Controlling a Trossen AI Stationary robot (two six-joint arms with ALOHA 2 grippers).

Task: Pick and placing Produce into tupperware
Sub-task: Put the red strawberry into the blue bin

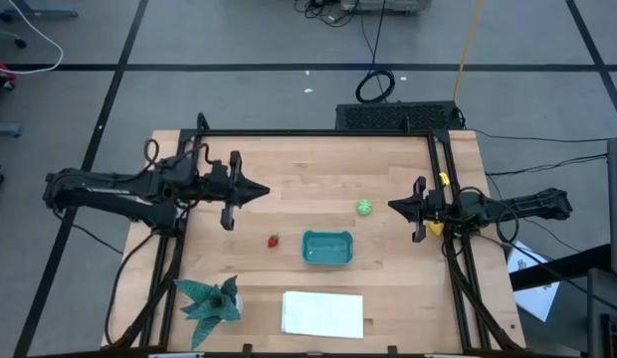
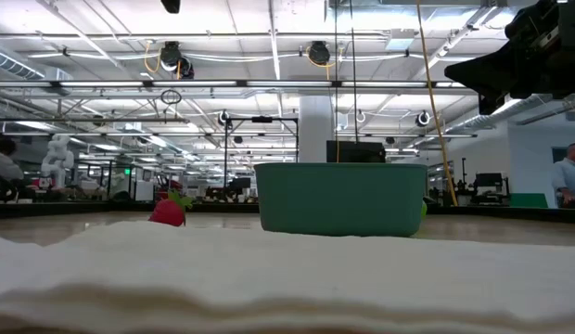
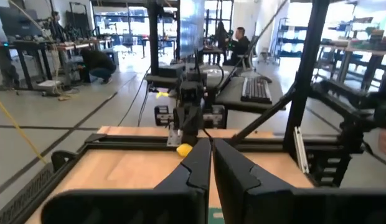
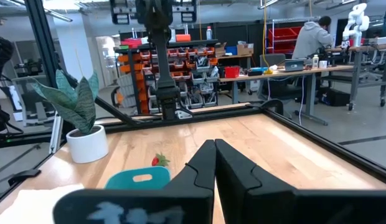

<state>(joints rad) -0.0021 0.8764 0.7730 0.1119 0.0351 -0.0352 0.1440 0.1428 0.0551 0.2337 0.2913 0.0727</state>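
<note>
Broadly, the pale wooden surface (image 1: pixel 318 164) carries everything, with both dark arms hanging above it at opposite sides. The flat white rectangle (image 1: pixel 322 313) lies at the near edge, soft and cloth-like from table height. Beside it stands a potted plant (image 1: pixel 211 301) with spiky teal-green leaves. The tupperware (image 1: pixel 327 248), a smooth teal plastic tub with rounded corners, sits mid-surface, its long axis running left to right; it looks empty.

The left claw (image 1: pixel 257 191) points inward with its fingers together, holding nothing. The right claw (image 1: pixel 395 206) is likewise pressed together and empty.

The round light green produce (image 1: pixel 364 207) rests just beside the right claw's tip, between it and the tub's far right corner, so the right arm seems the nearer one for it. The red produce (image 1: pixel 274 241), strawberry-like with a green cap, lies left of the tub, nearer the left claw. The yellow produce (image 1: pixel 435 228) shows close under the right arm's wrist.
</note>
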